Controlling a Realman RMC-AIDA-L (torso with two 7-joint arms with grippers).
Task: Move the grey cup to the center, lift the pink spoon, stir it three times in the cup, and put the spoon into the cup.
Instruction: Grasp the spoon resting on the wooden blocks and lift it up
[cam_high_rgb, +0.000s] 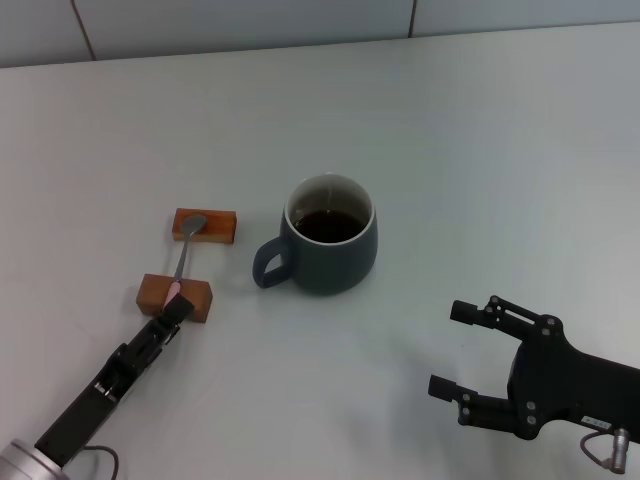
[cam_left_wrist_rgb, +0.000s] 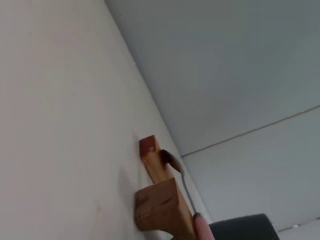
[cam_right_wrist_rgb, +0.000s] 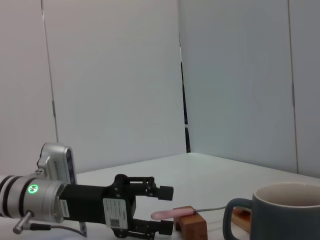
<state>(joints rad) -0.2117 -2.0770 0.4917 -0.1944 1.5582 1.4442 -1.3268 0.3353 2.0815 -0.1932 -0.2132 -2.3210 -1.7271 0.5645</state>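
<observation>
On the white tabletop, the squat dark blue-grey ceramic mug with dark liquid in it sits about mid-table, loop handle pointing toward the robot's left. So the "move it to the center" part looks done to me, and we're at the spoon pickup.

The slim spoon with the silver bowl and pale pink handle is lying bridged across two orange-brown wooden blocks, just to the left of the mug. Its bowl rests on the far block, and the pink end pokes out over the near one.

The left gripper is right at that pink handle tip. From the right wrist view you can see its fingers spread apart, one above and one below the handle end, with the pink tip between them. They're not clamped on it, so it's holding nothing as far as I can judge.

The right gripper is parked off to the right near the table's front edge, well apart from the mug, fingers wide open and empty.

Next move, I'd guess: close on the handle, then lift straight up off the blocks. The handle's thin, so the grip needs to be centred or the spoon could pivot and slip. Then carry it over the mug rim for the stirring.
</observation>
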